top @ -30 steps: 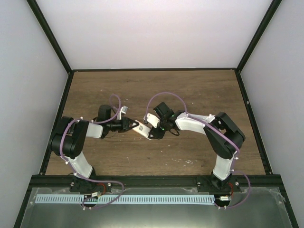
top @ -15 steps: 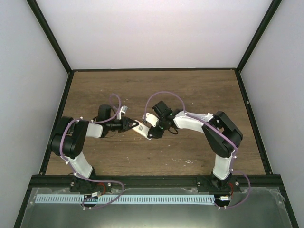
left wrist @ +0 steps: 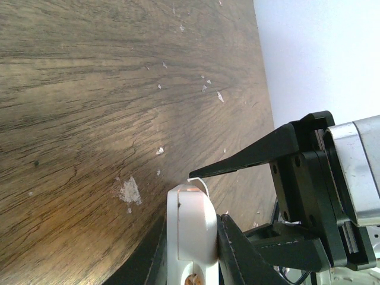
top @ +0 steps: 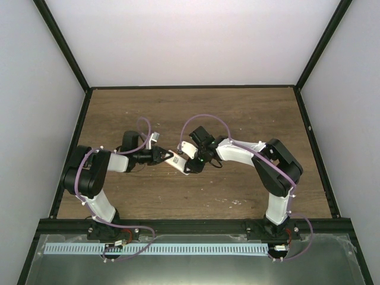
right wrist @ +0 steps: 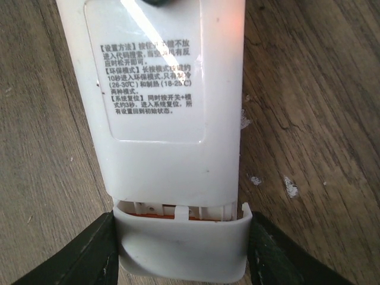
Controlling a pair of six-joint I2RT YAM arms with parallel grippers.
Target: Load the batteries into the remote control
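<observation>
Right gripper (right wrist: 181, 262) pinched the loose cover (right wrist: 178, 242) half-seated on the remote control (right wrist: 166, 89). Left gripper (left wrist: 193, 264) clamped the remote. Orange of the batteries (right wrist: 172, 216) showed inside, so likely only closing the cover was left.

**Right-wrist view.** Remote (right wrist: 166, 89), centre: white, its glossy label (right wrist: 145, 83) printed in dark characters. Cover (right wrist: 181, 252), lower centre: white, with a thin orange strip of battery (right wrist: 175, 216) along its upper edge. Fingers (right wrist: 83, 255), lower corners: black.

**Top view.** Table (top: 196, 107): brown wood grain flecked with pale specks. Arms (top: 243, 153): white and black. Cables (top: 205, 117): lilac. Walls (top: 190, 41): pale grey, black-framed.
</observation>
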